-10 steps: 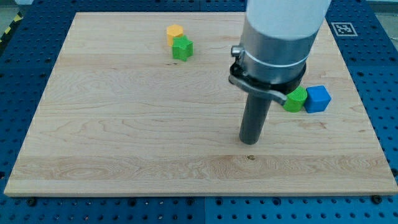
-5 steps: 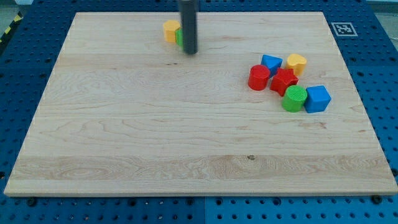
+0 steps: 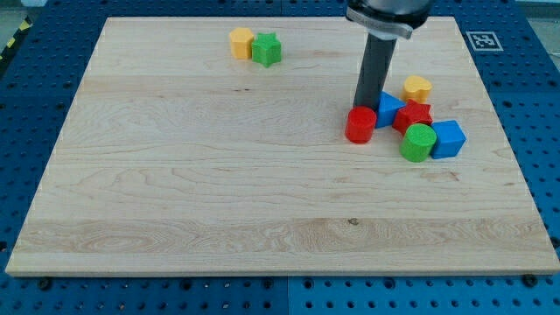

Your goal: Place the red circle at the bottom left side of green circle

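The red circle (image 3: 359, 125) lies right of the board's middle, to the upper left of the green circle (image 3: 418, 143). My tip (image 3: 367, 107) stands at the red circle's upper edge, touching it. A red star-shaped block (image 3: 413, 115) lies between the two circles, just above the green circle. The rod hides part of a blue triangle block (image 3: 388, 108).
A blue cube (image 3: 449, 138) touches the green circle on the right. A yellow heart-like block (image 3: 417, 87) lies above the cluster. At the view's top left an orange block (image 3: 241, 42) and a green star (image 3: 267, 49) sit side by side on the wooden board (image 3: 175, 175).
The rod moved from the top-left blocks to the red circle on the right. The red circle has shifted slightly down and left. The green star has shifted a little to the right.
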You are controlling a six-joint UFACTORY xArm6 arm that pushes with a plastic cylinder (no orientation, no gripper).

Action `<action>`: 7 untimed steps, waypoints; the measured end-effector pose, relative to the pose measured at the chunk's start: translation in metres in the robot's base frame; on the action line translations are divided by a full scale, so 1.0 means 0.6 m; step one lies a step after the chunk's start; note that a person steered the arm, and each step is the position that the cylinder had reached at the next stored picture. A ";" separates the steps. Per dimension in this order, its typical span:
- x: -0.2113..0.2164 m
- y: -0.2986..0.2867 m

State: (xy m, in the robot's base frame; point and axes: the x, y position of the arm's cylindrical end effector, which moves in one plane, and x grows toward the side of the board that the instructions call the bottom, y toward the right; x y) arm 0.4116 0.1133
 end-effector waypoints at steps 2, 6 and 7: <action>0.098 -0.013; 0.123 -0.035; 0.087 0.064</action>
State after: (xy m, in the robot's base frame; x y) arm 0.4637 0.1515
